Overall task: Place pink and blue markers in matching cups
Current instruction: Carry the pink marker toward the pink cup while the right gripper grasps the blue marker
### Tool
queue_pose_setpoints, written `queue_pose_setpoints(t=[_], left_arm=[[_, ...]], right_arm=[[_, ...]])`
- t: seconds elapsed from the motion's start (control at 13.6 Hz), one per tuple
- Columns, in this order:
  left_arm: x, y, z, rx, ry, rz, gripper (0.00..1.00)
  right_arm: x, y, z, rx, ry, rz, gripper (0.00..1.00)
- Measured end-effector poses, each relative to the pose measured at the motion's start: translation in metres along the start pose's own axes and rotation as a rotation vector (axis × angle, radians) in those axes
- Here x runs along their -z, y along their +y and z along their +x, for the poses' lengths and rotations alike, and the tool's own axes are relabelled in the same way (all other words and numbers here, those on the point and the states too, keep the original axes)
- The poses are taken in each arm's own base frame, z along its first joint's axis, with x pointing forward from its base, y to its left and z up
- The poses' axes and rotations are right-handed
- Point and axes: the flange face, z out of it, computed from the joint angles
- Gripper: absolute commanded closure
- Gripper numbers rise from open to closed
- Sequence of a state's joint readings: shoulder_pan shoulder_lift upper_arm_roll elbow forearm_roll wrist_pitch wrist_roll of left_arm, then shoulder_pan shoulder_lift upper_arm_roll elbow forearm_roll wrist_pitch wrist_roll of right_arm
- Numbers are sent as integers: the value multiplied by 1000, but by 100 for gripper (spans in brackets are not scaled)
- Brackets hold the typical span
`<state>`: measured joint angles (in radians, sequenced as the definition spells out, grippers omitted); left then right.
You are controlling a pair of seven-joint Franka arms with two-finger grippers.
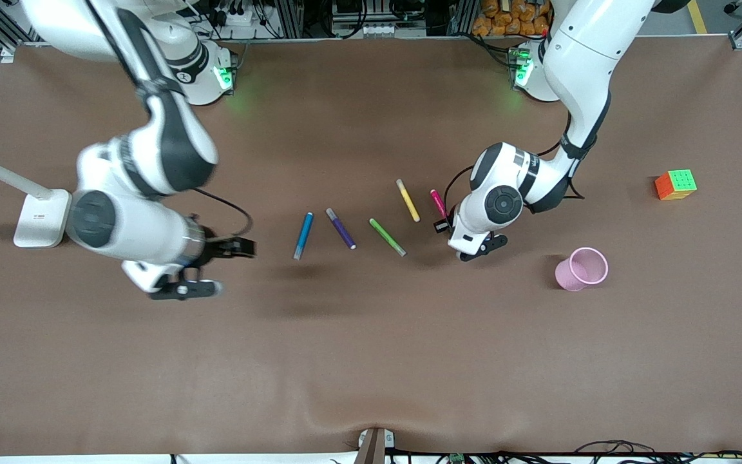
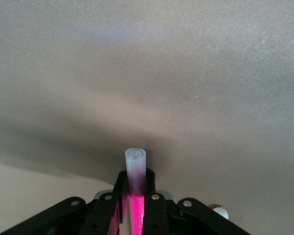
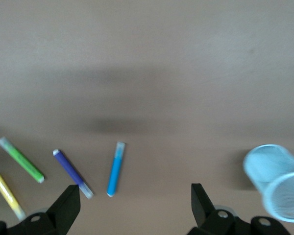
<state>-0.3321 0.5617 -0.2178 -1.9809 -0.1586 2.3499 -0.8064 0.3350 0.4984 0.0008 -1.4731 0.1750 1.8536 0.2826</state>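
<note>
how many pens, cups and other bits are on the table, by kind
Felt-tip markers: 5 (bright blue marker, dark purple marker, green marker, yellow marker, magenta-pink marker)
Translucent plastic cups: 2 (pale pink cup, pale blue cup)
Multicoloured puzzle cube: 1
White lamp base: 1
Total: 9

- Pink marker [image 1: 438, 203]: front view shows the upper part only; the rest is covered by the left arm's wrist.
- Pink marker, left wrist view: lower body cut off by the frame edge.
- Blue cup [image 3: 277, 181]: cut by the right wrist view's edge; hidden in the front view.
- Right gripper [image 1: 207, 267]: motion-blurred.
</note>
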Motion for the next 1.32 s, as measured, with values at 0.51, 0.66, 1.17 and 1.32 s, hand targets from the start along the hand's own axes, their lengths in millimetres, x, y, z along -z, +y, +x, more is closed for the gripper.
queue_pose_setpoints(t=[0.51, 0.66, 1.17, 1.32], left_arm=[[87, -16, 26, 49, 0, -7, 100], [152, -45, 45, 104, 13, -30, 100], [249, -128, 102, 215, 128, -14, 100], [260, -154, 121, 235, 168, 11, 100]], right_arm=[[-109, -33, -23, 24, 40, -107, 0], [-144, -35, -35, 21, 51, -109, 0], [-198, -50, -51, 28, 89, -104, 0], [-216, -54, -54, -4, 84, -108, 0]])
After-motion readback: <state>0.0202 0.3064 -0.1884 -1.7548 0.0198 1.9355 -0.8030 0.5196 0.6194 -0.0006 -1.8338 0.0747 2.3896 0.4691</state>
